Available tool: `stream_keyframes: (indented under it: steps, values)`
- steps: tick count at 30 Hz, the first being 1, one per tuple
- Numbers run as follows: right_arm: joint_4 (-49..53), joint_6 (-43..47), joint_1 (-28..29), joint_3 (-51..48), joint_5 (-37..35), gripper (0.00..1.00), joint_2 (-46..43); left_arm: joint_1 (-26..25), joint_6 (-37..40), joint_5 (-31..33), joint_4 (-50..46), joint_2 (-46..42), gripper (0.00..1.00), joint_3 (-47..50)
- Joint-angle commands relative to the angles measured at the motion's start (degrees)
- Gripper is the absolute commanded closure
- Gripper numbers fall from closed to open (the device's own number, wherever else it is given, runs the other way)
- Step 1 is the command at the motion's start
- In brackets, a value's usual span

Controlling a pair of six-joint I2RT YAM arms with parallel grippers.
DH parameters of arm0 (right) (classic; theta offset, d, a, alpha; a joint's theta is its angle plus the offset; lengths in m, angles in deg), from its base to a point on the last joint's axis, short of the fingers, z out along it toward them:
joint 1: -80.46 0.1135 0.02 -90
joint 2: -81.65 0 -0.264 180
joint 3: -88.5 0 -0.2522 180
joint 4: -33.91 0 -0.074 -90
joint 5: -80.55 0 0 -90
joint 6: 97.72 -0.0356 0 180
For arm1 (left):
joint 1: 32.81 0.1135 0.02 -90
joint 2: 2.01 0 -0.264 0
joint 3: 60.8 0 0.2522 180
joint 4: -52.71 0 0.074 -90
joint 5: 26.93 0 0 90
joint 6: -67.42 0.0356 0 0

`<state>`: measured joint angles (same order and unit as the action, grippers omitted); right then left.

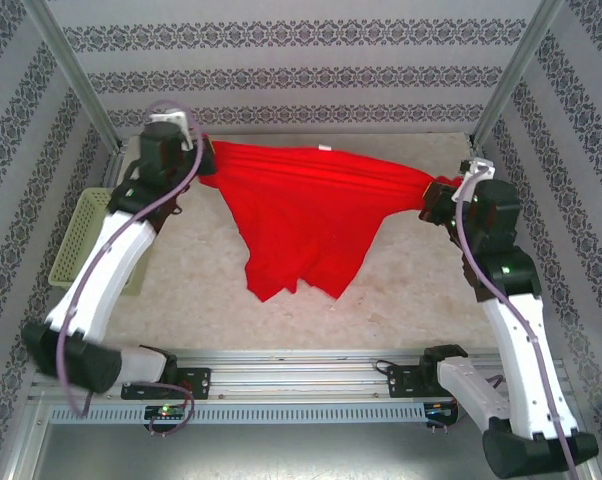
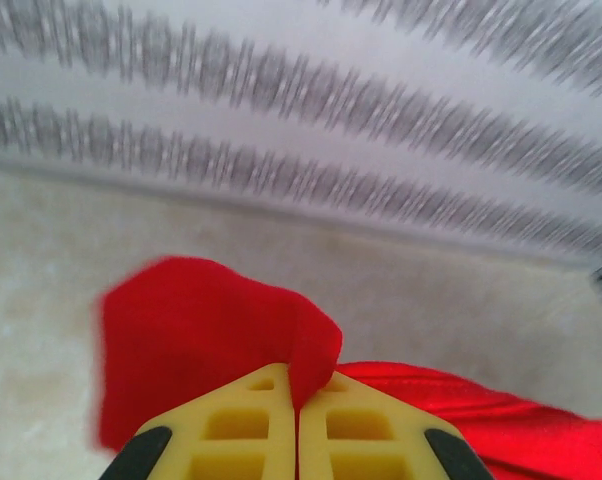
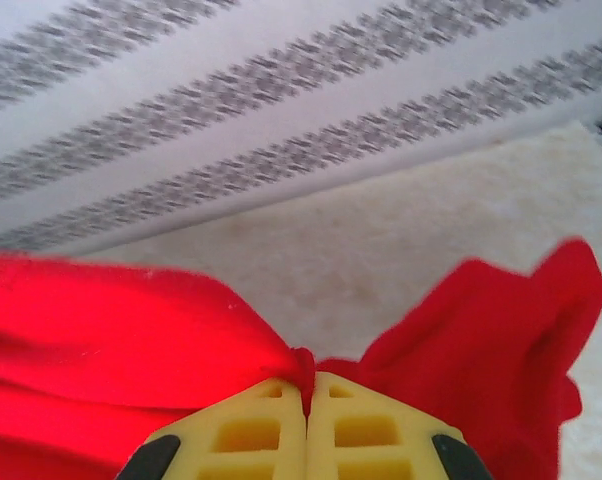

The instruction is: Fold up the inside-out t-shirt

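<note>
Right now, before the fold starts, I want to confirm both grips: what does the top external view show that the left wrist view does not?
Top external view: the whole bright red thin-cloth t-shirt stretched between the arms, its lower part sagging toward the mottled beige table; the right gripper shut on its right end; a pale green slatted basket at the left edge. Left wrist view: close up, yellow fingers pressed together with a flap of cloth pinched in the seam. Shared: the shirt, the left gripper, the table, the patterned wall.
</note>
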<state>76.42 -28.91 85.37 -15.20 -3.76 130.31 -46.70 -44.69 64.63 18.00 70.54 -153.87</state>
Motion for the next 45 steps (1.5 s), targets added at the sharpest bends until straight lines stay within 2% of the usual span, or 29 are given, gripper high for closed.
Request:
stream_keyframes:
  steps: [1, 6, 10, 13, 17, 21, 23, 24, 25, 27, 30, 33, 36, 39, 42, 45]
  values:
    - [3.0, -0.3, 1.8, -5.9, 2.2, 1.0, 2.0, 0.4, -2.1, 4.4, 5.0, -2.1, 1.0, 8.5]
    - [0.4, -5.8, 9.0, -20.7, -0.2, 0.96, 3.8, 0.4, -11.0, -2.9, 7.2, -3.0, 1.0, 23.3]
    - [-3.1, -11.2, 13.2, -30.2, -2.2, 0.79, 7.3, 0.3, -16.4, -9.3, 7.5, 0.0, 1.0, 34.1]
    - [0.3, -10.4, 13.1, -28.9, -3.9, 0.65, 9.8, 0.3, -17.0, -12.4, 8.4, 0.6, 1.0, 40.1]
    - [1.8, -6.7, 12.7, -23.8, -8.2, 0.49, 10.1, 0.3, -16.4, -12.2, 9.1, -2.4, 1.0, 43.7]
    - [-0.4, -5.4, 11.9, -19.8, -7.8, 0.41, 14.9, 0.3, -14.8, -12.0, 7.8, -3.6, 1.0, 42.6]
    - [-1.7, -5.7, 11.9, -18.8, -8.1, 0.4, 18.9, 0.3, -14.5, -11.7, 7.4, -4.3, 0.99, 42.4]
    - [-1.8, -5.9, 11.8, -18.0, -8.4, 0.4, 21.2, 0.3, -14.2, -11.7, 6.8, -4.6, 0.94, 42.3]
    - [-1.5, -5.9, 11.7, -17.2, -8.9, 0.4, 23.3, 0.3, -13.7, -11.3, 5.8, -5.2, 0.86, 41.9]
    - [-0.7, -6.0, 11.7, -15.2, -10.7, 0.41, 27.7, 0.3, -12.4, -9.0, 3.0, -6.6, 0.6, 40.5]
    - [-0.9, -6.0, 11.8, -14.1, -12.6, 0.41, 32.0, 1.0, -11.5, -3.1, -0.5, -7.7, 0.41, 37.9]
    - [-1.3, -6.1, 11.8, -14.0, -12.9, 0.43, 35.2, 3.1, -12.4, -2.6, -1.8, -5.2, 0.28, 34.8]
    - [-1.9, -5.9, 12.0, -14.5, -13.9, 0.46, 37.0, 3.8, -12.8, -2.4, -2.0, 1.3, 0.26, 31.3]
    - [-2.7, -5.9, 11.9, -15.9, -14.8, 0.48, 36.3, 3.9, -13.2, -4.6, -1.9, 8.0, 0.29, 28.3]
    - [-4.5, -5.9, 11.9, -17.6, -14.2, 0.53, 35.2, 3.8, -13.6, -6.9, -0.4, 12.2, 0.38, 27.7]
    - [-5.2, -5.6, 11.9, -18.0, -14.0, 0.61, 35.8, 3.8, -13.8, -8.9, 0.7, 15.0, 0.52, 27.9]
